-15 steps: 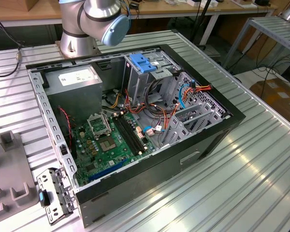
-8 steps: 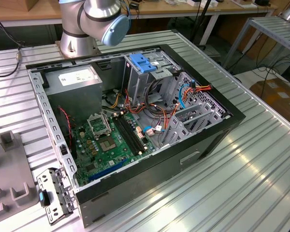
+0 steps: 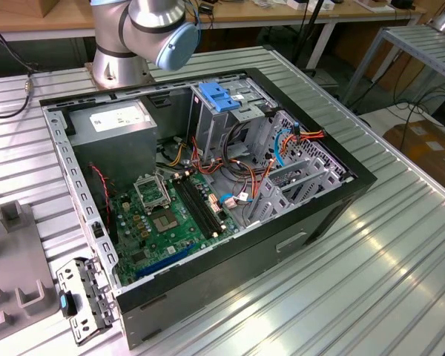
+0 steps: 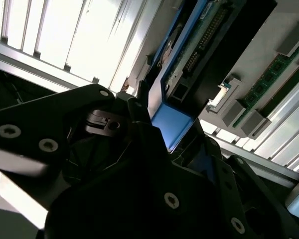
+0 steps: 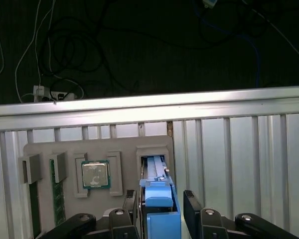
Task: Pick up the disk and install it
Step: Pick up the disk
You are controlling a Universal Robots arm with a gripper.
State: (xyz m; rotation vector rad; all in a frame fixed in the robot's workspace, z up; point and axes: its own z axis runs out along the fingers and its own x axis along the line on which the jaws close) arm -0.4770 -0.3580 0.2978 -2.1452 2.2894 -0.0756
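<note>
While the disk [image 5: 157, 199] stands on edge in a slot of the grey tray [image 5: 50, 149], the gripper [image 5: 161, 193] straddles it with its jaws released. One of the black fingers [image 5: 191, 206] stands at each broad face, and a thin dark gap shows between the disk and one of them. I cannot tell whether the other finger touches the blue rail. Nothing is clamped, and the disk sits low in its slot with the blue rail uppermost towards the gripper. In the second wrist view the disk [image 4: 189, 55] runs away from the gripper's black body, its blue rail lying between the jaws and its connector edge in sight.

A raised grey holder wraps the disk's far end, just ahead of the fingers. Further along the tray a processor [image 5: 95, 174] lies flat in its own recess, and a green memory stick [image 5: 57, 199] stands in a narrow slot beyond it. The tray rests on a ribbed metal table [image 5: 239, 149]. Past the table's edge lies a dark floor with loose cables [image 5: 45, 74].

In the exterior view, an open computer case [image 3: 326, 208] lies on its side on the table, well apart from the tray [image 3: 15, 259] at the exterior view's left. Inside are a green motherboard [image 3: 163, 222], a grey power supply [image 3: 122, 122], a blue drive bracket [image 3: 219, 96] and orange cables [image 3: 259, 170] looping across the middle. The arm's base [image 3: 122, 59] stands behind the case.
</note>
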